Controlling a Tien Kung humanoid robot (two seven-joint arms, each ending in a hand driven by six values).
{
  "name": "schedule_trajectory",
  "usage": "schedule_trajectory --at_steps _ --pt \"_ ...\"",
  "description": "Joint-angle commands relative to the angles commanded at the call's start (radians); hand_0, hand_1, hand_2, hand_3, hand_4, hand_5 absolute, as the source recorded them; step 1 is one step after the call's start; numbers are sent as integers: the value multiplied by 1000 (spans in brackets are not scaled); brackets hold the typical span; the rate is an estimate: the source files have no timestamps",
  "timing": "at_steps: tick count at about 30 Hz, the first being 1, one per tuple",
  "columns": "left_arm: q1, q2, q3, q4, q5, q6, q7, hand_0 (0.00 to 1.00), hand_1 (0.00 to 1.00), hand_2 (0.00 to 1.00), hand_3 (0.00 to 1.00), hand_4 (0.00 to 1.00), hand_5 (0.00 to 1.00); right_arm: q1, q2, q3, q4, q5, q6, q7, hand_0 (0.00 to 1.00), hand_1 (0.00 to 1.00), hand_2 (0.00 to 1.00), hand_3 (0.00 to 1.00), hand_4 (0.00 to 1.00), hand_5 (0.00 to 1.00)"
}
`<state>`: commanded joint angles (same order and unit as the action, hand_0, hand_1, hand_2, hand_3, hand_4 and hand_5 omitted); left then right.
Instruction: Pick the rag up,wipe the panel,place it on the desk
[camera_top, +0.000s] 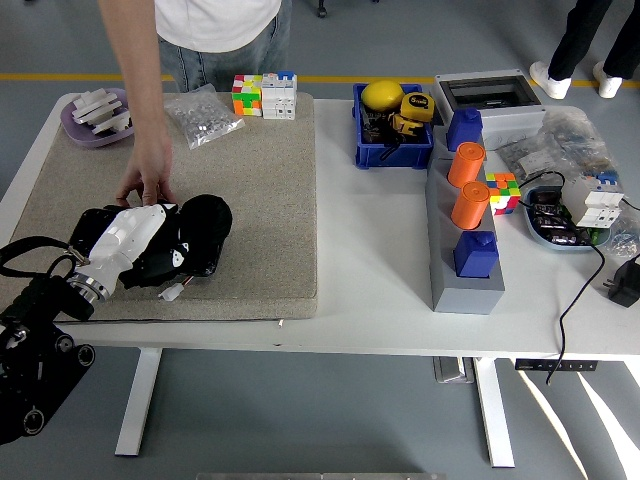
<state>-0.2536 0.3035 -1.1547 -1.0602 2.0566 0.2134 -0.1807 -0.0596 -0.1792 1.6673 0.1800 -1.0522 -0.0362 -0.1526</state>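
Robot's left hand (150, 250) clenched around a crumpled black cloth rag (205, 225) on the beige felt panel (255, 190); a person's hand (148, 180) rests beside it.

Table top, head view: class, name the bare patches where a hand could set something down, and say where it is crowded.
The beige mat is bare between the black rag and its right edge. White table lies free between the mat and the grey panel. The near strip is clear. Crowded: the far right around the parts tray, the blue bin, and where the left hand and the person's hand meet.
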Motion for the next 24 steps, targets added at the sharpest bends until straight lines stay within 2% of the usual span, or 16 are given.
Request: schedule_trajectory --at_steps 11,18,24 --pt "9 11 -85 25 28 2 10 267 212 574 408 2 2 -1 0 9 0 -4 1 2 734 644 683 600 998 478" --pt "8 24 -133 65 40 -3 11 266 213 574 408 2 2 1 -3 17 0 -11 0 1 734 643 683 600 998 478" --pt "12 33 -192 90 65 -7 11 267 213 574 408 2 2 -2 -6 -31 0 15 2 -5 735 643 683 600 998 480"
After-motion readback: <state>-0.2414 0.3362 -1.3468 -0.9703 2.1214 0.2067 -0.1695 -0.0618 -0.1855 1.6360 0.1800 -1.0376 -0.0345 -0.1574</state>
